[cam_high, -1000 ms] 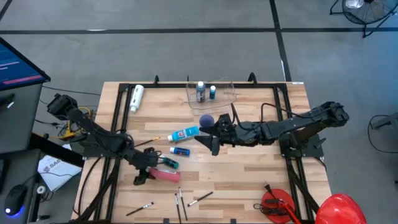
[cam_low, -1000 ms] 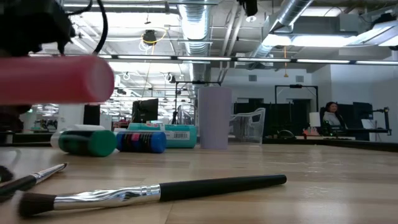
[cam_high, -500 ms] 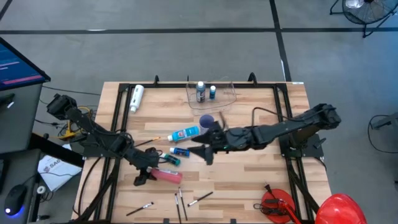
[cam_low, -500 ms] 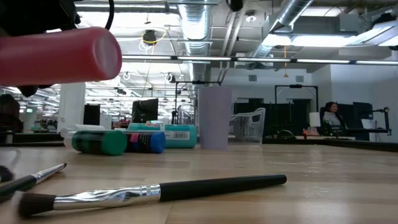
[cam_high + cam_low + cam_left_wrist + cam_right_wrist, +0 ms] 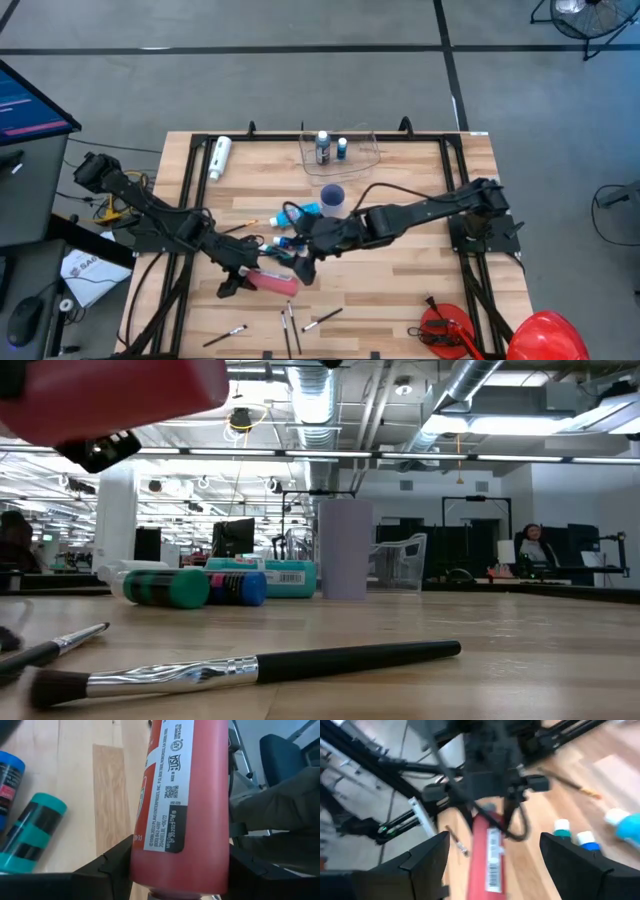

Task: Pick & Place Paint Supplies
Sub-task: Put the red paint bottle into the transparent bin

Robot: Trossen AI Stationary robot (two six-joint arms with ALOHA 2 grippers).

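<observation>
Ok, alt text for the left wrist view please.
A red paint bottle with a printed label fills the frame, clamped between the left gripper jaws above the wooden table. A teal tube and a blue tube lie beside it.

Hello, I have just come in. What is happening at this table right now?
The left gripper holds a red paint bottle lifted off the wooden table. The right gripper, jaws open, reaches toward that bottle, perhaps to take it over. A teal bottle, a blue bottle and a light blue tube lie nearby, with brushes along the front edge. Two bottles already stand in the clear tub.
</observation>
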